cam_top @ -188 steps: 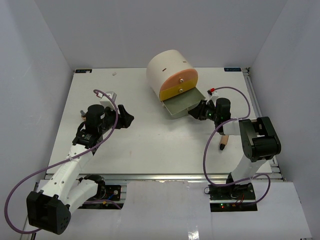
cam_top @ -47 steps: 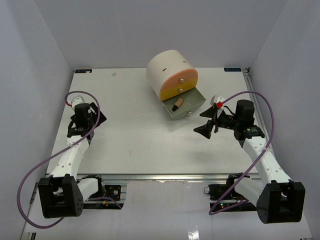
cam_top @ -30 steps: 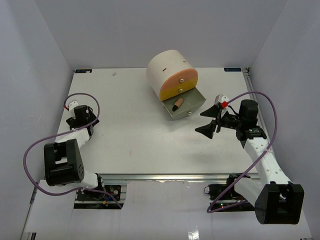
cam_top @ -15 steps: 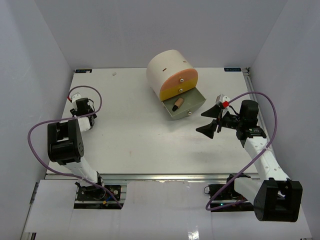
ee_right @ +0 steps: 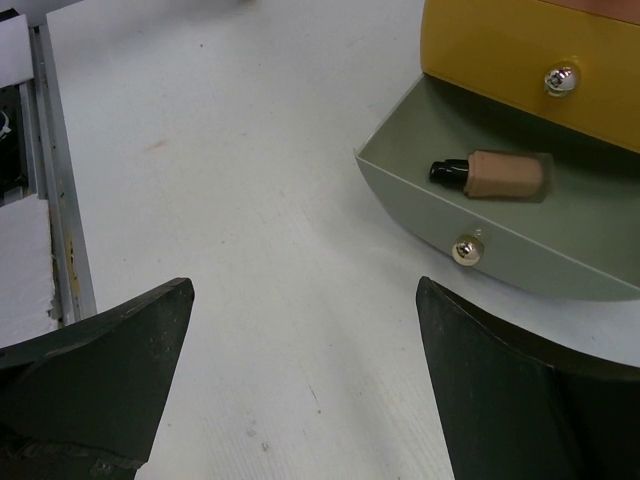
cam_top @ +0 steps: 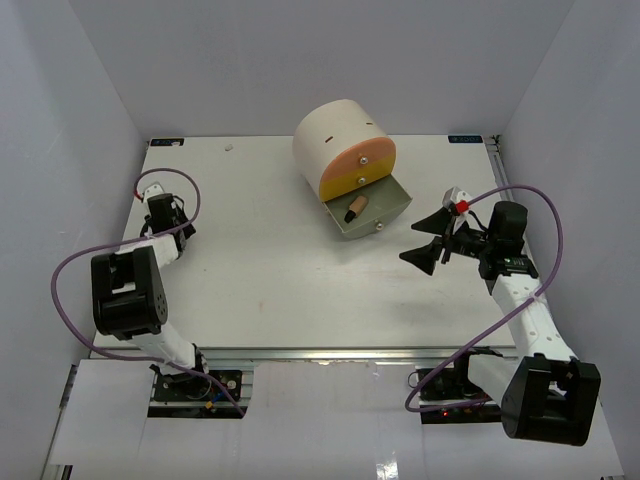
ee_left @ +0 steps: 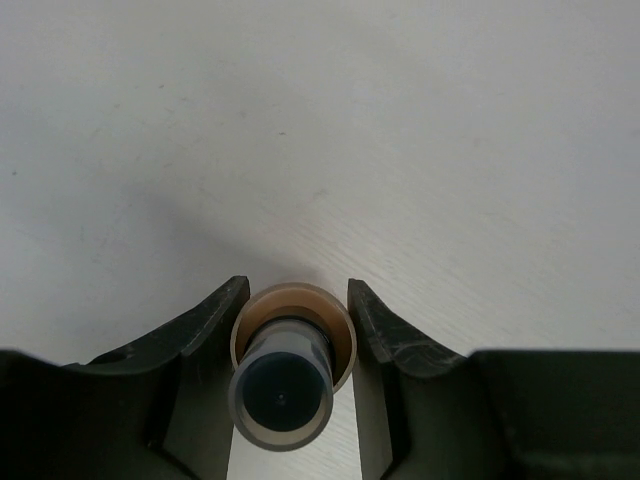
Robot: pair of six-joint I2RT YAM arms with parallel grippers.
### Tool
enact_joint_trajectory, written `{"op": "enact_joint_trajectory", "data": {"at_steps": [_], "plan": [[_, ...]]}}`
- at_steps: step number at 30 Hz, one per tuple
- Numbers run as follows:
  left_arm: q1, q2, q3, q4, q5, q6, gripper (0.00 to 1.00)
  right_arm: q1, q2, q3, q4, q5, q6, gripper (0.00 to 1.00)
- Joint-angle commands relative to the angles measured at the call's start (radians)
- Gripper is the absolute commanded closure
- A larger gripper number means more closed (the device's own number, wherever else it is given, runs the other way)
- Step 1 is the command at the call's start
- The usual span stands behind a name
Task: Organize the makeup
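In the top view, your left gripper sits at the far left of the white table. What it holds is too small to see there. The open grey drawer of the big cream drum lies well to its right, at about the same depth, with bare table between. A tan tube with a black cap lies inside. The right gripper hangs spread just right of the drawer, nearer to it.

In the left wrist view, the jaws pinch a tan round tube with a dark cap. You see it end-on, so its long axis runs along the fingers.

In the right wrist view, the jaws stand wide with nothing between them. The drawer is ahead to the right, under the yellow drawer. I judge your carry goes rightward.
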Motion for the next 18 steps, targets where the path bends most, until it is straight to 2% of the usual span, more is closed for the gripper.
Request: {"op": "enact_joint_trajectory", "data": {"at_steps": [1, 5, 8, 14, 18], "plan": [[-0.018, -0.174, 0.005, -0.010, 0.330, -0.150, 1.00, -0.036, -0.015, -0.009, 0.036, -0.050, -0.001, 0.01], [-0.150, -0.247, 0.029, -0.037, 0.455, -0.172, 1.00, -0.079, -0.027, -0.022, 0.043, -0.063, -0.001, 0.00], [-0.329, -0.271, 0.075, -0.079, 0.453, -0.143, 1.00, -0.107, -0.044, -0.031, 0.052, -0.069, 0.008, 0.00], [-0.638, -0.256, 0.234, -0.227, 0.264, -0.036, 1.00, -0.160, -0.061, -0.051, 0.081, -0.082, 0.036, 0.00], [-0.811, -0.173, 0.388, -0.322, 0.108, 0.051, 1.00, -0.179, -0.056, -0.056, 0.086, -0.086, 0.043, 0.00]]}}
